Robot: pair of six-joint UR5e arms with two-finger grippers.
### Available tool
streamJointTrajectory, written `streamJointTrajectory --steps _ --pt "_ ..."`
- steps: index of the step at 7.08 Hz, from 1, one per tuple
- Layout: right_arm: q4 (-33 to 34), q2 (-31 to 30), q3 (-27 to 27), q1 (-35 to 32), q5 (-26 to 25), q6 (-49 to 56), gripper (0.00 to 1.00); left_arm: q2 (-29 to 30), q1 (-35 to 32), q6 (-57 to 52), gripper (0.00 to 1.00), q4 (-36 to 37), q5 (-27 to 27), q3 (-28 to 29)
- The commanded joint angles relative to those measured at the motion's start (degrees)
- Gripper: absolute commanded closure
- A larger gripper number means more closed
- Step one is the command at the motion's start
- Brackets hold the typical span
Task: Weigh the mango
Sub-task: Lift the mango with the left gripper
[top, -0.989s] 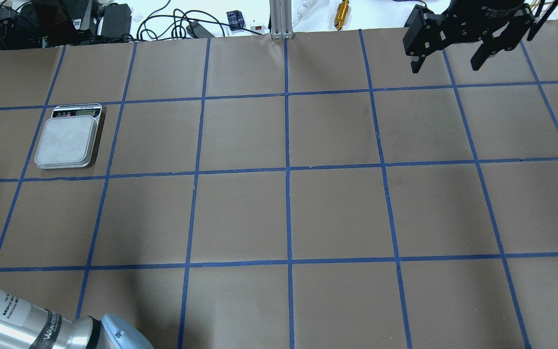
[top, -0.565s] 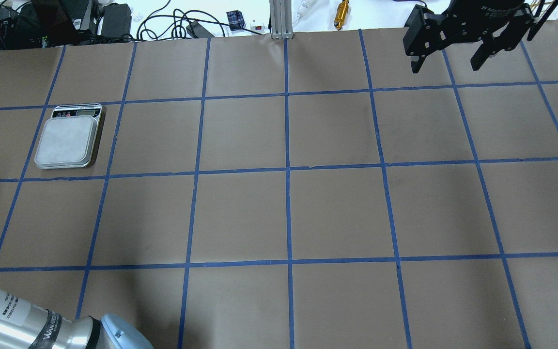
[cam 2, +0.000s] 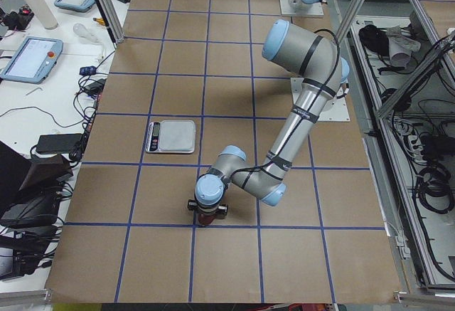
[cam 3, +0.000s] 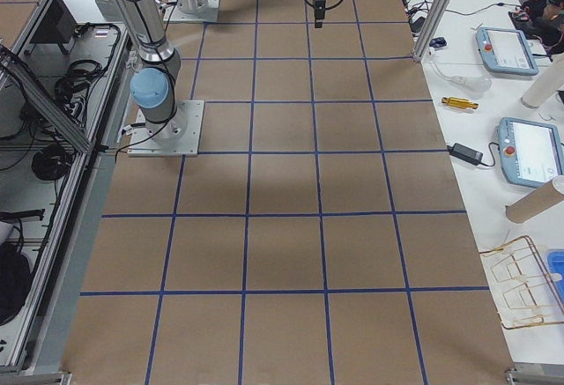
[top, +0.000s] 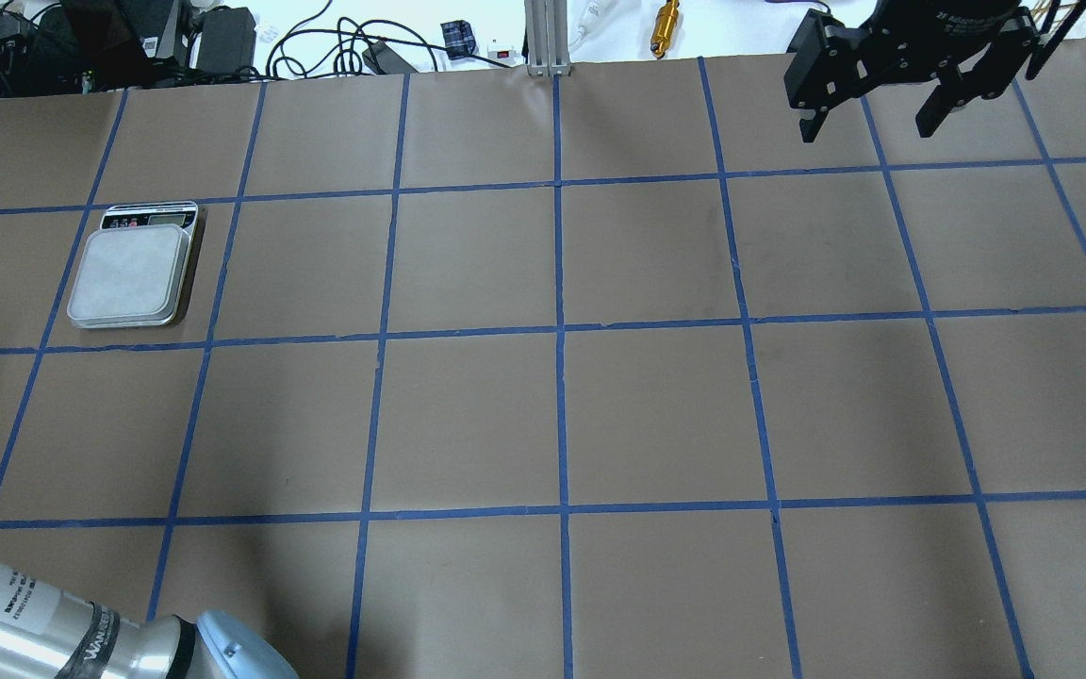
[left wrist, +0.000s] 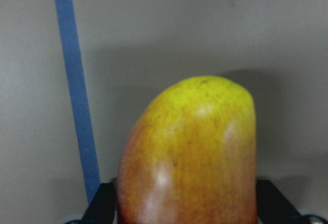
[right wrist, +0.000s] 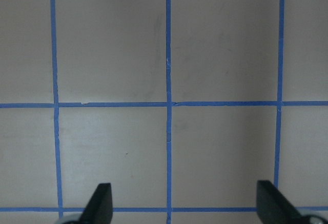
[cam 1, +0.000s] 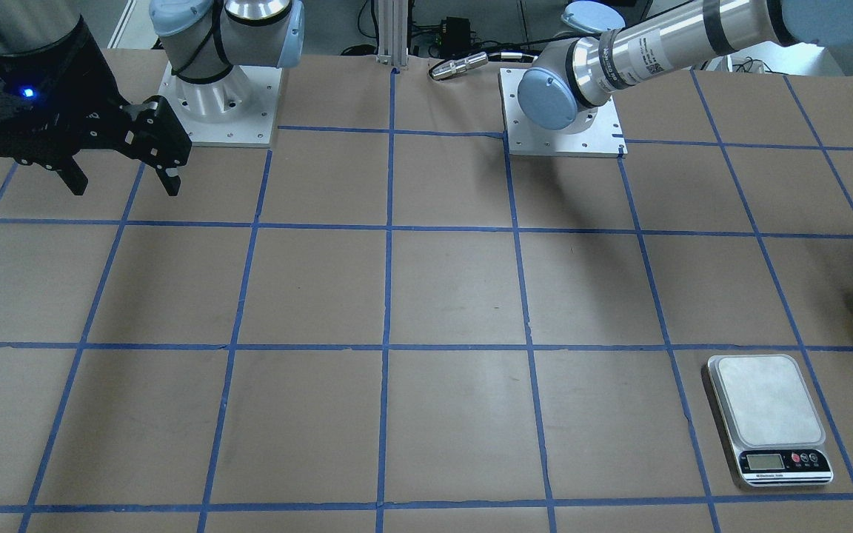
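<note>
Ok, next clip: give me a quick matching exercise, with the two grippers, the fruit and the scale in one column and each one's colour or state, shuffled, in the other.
Things:
1. mango
2. scale
3. left gripper
4. right gripper

States:
A. nothing on its platform
B. raised above the table, jaws open with nothing between them
C. yellow at the tip, shading to orange-red
D. low at the table, jaws spread on either side of the fruit

Pairs: 1-C, 2-A, 3-D, 4-B
</note>
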State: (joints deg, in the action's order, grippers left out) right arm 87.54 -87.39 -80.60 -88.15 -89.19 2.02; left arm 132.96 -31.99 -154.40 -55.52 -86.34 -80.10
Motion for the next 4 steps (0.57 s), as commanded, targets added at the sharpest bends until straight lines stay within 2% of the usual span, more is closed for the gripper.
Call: streamJointTrajectory --steps 1,4 --pt "0.0 0.03 0.0 0.0 -0.02 0.0 0.0 -0.59 0.0 0.06 1.0 0.15 0.39 0.03" --pt "0.0 0.02 0.0 0.0 -0.02 0.0 0.0 -4.8 -2.53 1.64 1.0 -2.73 -0.05 0.47"
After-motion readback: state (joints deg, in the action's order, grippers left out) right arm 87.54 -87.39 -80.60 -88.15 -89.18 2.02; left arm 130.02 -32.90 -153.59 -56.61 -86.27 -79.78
